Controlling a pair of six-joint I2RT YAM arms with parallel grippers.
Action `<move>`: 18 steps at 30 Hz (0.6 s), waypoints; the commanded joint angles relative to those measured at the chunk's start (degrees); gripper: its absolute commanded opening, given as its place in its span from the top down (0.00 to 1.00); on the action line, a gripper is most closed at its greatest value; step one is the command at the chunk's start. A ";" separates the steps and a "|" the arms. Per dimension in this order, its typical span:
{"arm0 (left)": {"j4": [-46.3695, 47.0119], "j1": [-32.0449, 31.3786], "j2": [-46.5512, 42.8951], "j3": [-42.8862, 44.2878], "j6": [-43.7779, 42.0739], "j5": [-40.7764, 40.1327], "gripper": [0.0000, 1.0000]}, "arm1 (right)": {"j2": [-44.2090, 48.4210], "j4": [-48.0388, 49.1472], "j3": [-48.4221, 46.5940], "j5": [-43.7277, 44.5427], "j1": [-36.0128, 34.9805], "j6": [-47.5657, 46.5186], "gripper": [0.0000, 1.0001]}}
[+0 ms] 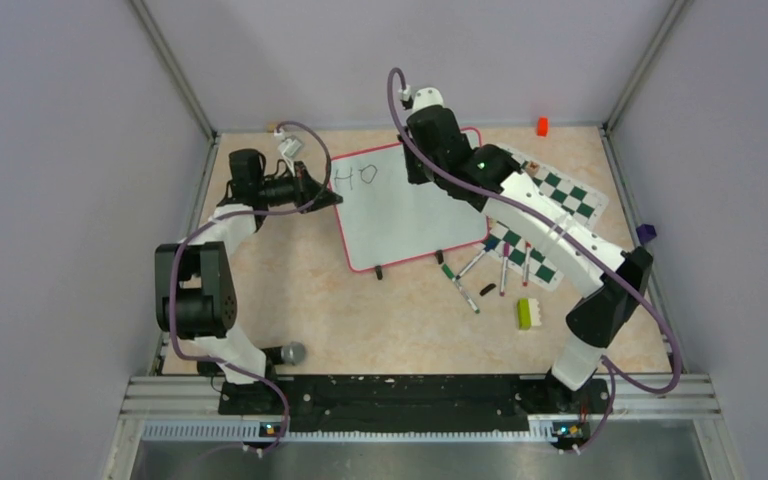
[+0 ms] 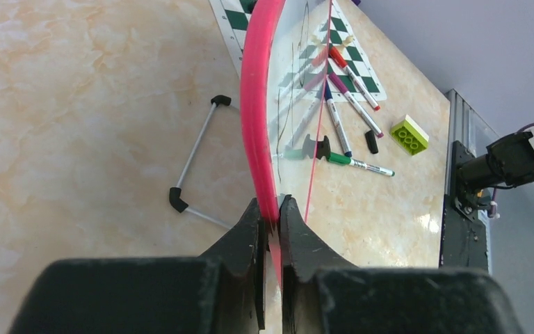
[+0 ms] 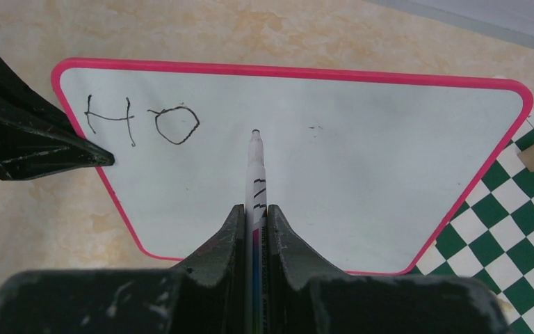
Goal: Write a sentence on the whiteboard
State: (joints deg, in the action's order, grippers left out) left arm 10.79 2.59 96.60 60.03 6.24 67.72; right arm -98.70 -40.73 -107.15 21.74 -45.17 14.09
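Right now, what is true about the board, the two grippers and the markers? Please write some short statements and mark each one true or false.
1. The left gripper is shut on the whiteboard's rim. True.
2. The right gripper is empty. False: it is shut on a marker whose tip points at the board.
3. Three full lines are written on the whiteboard. False: only the letters "HO" show.
4. Spare markers lie near the chess mat. True.
5. The green brick lies on the whiteboard. False: it lies off the board, beside the spare markers.
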 commanded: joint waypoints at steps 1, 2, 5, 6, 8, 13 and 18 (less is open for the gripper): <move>-13.01 0.07 1.01 -0.32 -17.33 -4.34 1.00 | 4.12 3.57 1.36 -1.44 0.43 0.24 1.00; -10.76 0.09 0.17 -1.40 -16.02 -4.96 1.00 | 4.44 3.60 1.53 -1.47 0.43 0.20 1.00; -7.51 0.13 -1.15 -3.48 -14.74 -6.06 1.00 | 5.83 4.04 2.56 -0.94 0.43 0.17 1.00; -7.30 0.21 -0.85 -3.30 -14.56 -5.78 1.00 | 6.34 4.40 3.18 -0.77 0.43 0.07 1.00; -9.37 0.22 0.66 -1.40 -14.95 -5.32 1.00 | 7.54 5.13 4.25 -0.58 0.43 -0.11 1.00; -17.66 0.47 5.99 5.29 -15.96 -3.57 1.00 | 8.44 5.68 4.85 -1.41 0.42 -0.22 1.00; -12.03 1.21 3.90 1.72 -11.71 -5.40 1.00 | 7.20 5.78 4.20 -3.93 0.39 0.30 1.00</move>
State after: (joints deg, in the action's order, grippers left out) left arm -1.10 3.70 100.84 66.17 0.97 68.64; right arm -92.58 -37.10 -102.41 20.10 -45.10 14.09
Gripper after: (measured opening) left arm 0.091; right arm 0.100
